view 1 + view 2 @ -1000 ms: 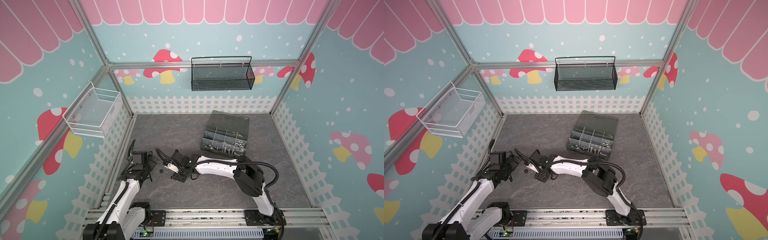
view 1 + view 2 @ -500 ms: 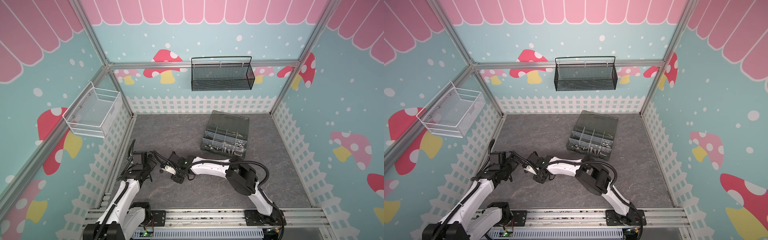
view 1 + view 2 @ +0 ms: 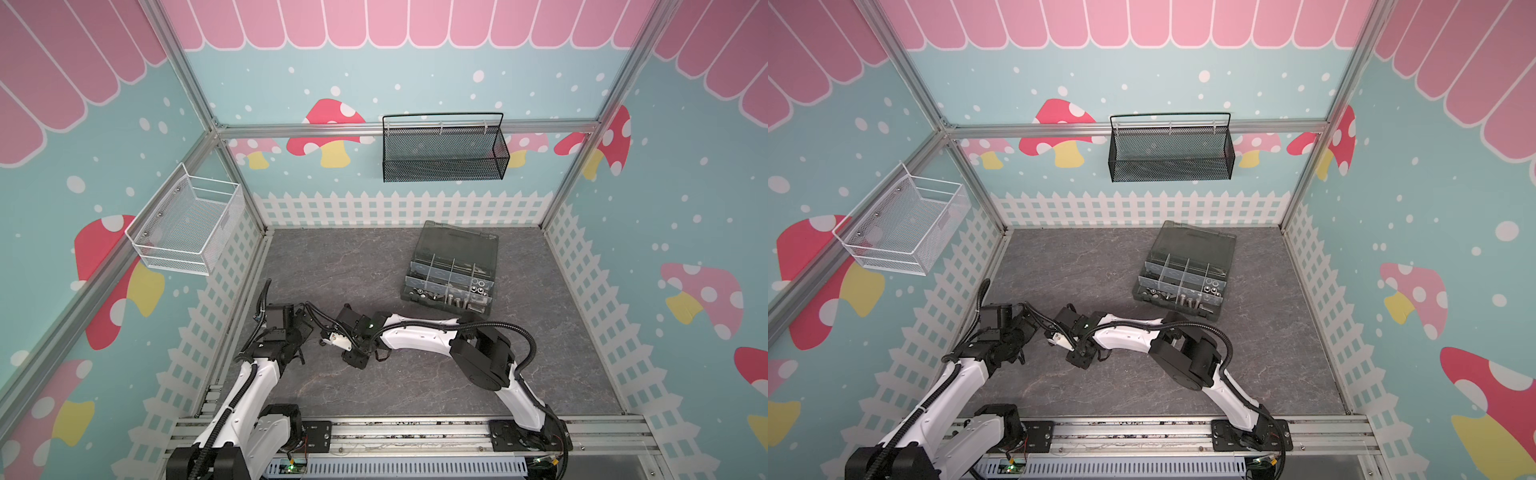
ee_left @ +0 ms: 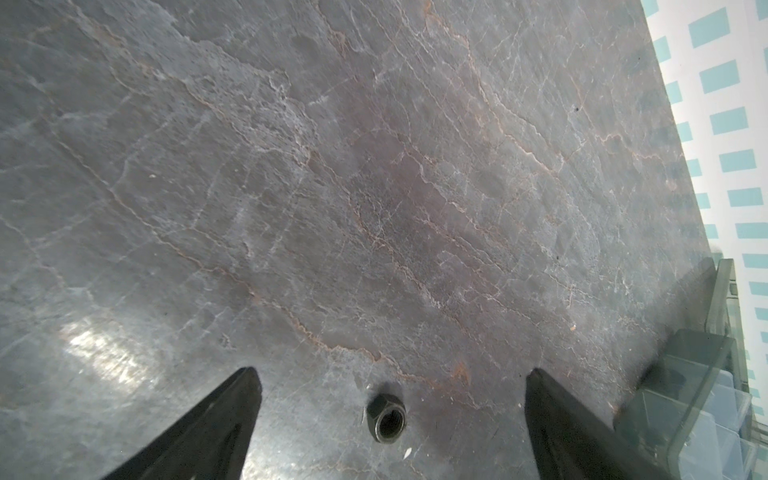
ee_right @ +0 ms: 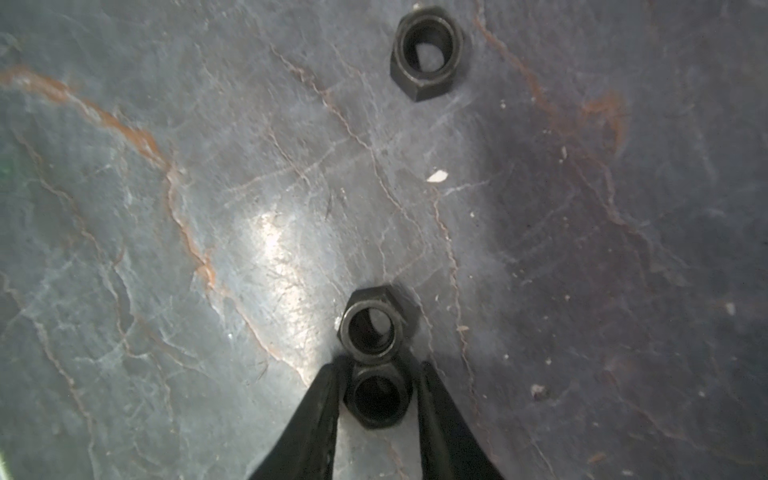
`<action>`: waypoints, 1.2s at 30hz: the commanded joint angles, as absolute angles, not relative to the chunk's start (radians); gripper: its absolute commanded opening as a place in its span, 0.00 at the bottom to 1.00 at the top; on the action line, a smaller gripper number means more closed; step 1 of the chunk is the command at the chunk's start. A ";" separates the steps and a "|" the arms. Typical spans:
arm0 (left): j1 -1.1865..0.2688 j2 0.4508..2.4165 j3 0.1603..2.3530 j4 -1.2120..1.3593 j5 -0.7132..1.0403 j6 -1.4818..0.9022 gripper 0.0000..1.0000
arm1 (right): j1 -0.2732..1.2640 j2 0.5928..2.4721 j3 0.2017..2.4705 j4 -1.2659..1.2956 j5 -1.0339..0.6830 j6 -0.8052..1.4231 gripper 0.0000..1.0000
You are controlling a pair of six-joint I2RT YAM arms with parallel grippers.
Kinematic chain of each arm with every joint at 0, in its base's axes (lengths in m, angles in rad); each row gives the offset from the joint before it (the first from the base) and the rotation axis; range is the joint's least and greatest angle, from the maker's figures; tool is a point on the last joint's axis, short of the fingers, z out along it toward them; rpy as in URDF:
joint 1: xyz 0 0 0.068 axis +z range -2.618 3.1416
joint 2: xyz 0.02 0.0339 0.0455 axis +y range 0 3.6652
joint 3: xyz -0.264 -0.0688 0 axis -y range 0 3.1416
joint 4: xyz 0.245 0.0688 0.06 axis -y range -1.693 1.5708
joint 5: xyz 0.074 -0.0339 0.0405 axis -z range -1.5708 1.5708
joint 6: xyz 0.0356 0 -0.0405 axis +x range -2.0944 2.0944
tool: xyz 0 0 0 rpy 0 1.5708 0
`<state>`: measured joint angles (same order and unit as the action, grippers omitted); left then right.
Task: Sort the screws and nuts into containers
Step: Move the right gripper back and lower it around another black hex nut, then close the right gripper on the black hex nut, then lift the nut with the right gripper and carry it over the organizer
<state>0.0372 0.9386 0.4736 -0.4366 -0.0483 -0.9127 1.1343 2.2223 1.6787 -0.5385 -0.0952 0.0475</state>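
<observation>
Between right gripper tips: black nut, flat on table, pinched on both flanks. Second nut touching it, just ahead of tips; third nut well ahead, apart. Lift straight up and slow, so as not to drag second nut along; then carry to organizer box, well apart from gripper. Left gripper spread wide, empty, lone nut lying between its fingers, untouched. Can't tell if same as third nut. Nuts too small to resolve in both top views; firmness of pinch unclear.
</observation>
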 commanded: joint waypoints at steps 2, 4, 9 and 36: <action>0.044 0.926 0.459 -0.441 -0.044 -0.928 1.00 | 1.142 2.255 1.656 -0.570 -0.119 0.053 0.27; 0.044 0.926 0.460 -0.440 -0.044 -0.928 1.00 | 1.142 2.251 1.651 -0.569 -0.119 0.059 0.23; 0.043 0.925 0.462 -0.440 -0.042 -0.928 1.00 | 1.141 2.228 1.638 -0.568 -0.103 0.070 0.14; 0.044 0.950 0.479 -0.427 -0.026 -0.920 1.00 | 0.806 1.872 1.371 -0.427 -0.033 0.255 0.00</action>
<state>0.0383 0.9463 0.4732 -0.4358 -0.0292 -0.9127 0.8444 1.9236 1.3972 -0.4442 -0.0570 0.2298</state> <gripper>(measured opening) 0.996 0.212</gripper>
